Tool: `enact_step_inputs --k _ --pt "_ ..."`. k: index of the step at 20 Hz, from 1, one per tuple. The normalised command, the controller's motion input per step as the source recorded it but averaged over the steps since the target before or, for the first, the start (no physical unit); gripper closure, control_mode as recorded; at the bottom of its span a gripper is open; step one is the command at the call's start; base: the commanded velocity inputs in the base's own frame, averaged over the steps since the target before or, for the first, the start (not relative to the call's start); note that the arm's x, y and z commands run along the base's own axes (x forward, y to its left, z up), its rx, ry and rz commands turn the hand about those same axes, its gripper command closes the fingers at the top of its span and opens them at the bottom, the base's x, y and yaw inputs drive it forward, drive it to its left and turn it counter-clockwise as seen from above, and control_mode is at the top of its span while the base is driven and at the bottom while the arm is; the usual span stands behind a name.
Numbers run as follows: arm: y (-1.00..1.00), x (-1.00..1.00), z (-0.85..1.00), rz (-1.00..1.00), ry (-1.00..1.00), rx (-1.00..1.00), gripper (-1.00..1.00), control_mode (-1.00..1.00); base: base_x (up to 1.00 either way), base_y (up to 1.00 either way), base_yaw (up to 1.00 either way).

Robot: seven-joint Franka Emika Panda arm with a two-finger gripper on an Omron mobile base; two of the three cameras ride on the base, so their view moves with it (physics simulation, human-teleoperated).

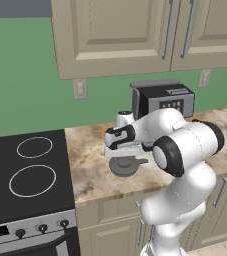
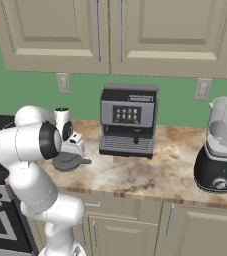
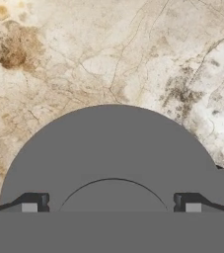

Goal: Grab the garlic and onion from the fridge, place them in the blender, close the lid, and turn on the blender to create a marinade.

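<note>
End effector (image 3: pixel 111 207) sits low over the lid (image 3: pixel 108 158), fingers spread wide to either side of the raised centre knob, nothing held; hand view does not show whether the tips touch the disc. In the left base view the lid (image 1: pixel 126 166) lies flat on the table (image 1: pixel 90 165), centre frame, directly under the hand. In the right base view the lid (image 2: pixel 70 161) is at centre left, near the table's front edge.

Edges and room: bare marbled table surface lies around the lid in the hand view, top and both sides. In the right base view an open strip of table runs between the lid and the blender (image 2: pixel 219 150), which stands at the far right, close to the front edge, jar top uncovered. The coffee machine (image 2: pixel 128 120) stands back against the green wall, between the two. The stove (image 1: pixel 22 175) borders the table at lower left of the left base view.

Writing: coffee machine panel shows small marks, not legible.

Count: one lid, one blender, one coffee machine, two wall outlets (image 2: pixel 63 83), two stove rings fully seen.
</note>
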Motion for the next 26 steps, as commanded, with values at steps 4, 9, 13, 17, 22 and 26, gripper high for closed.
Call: enact_step_inputs --k 4,9,13,17,22,26 --pt "0.0 -0.31 0.0 0.0 -0.03 0.0 -1.0 -1.0 0.0 0.0 0.0" --pt "0.0 -0.13 0.0 0.0 -0.01 0.0 -1.0 -1.0 0.0 0.0 0.0" --pt "0.0 -0.04 -0.11 0.0 0.0 0.0 -1.0 -1.0 0.0 0.0 0.0" --pt "0.0 0.14 -0.19 0.0 0.0 0.0 -1.0 -1.0 0.0 0.0 0.0" --pt "0.0 0.03 -0.39 0.0 0.0 0.0 1.0 -1.0 0.0 0.0 0.0" --pt "0.0 -0.05 -0.62 0.0 0.0 0.0 1.0 -1.0 0.0 0.0 0.0"
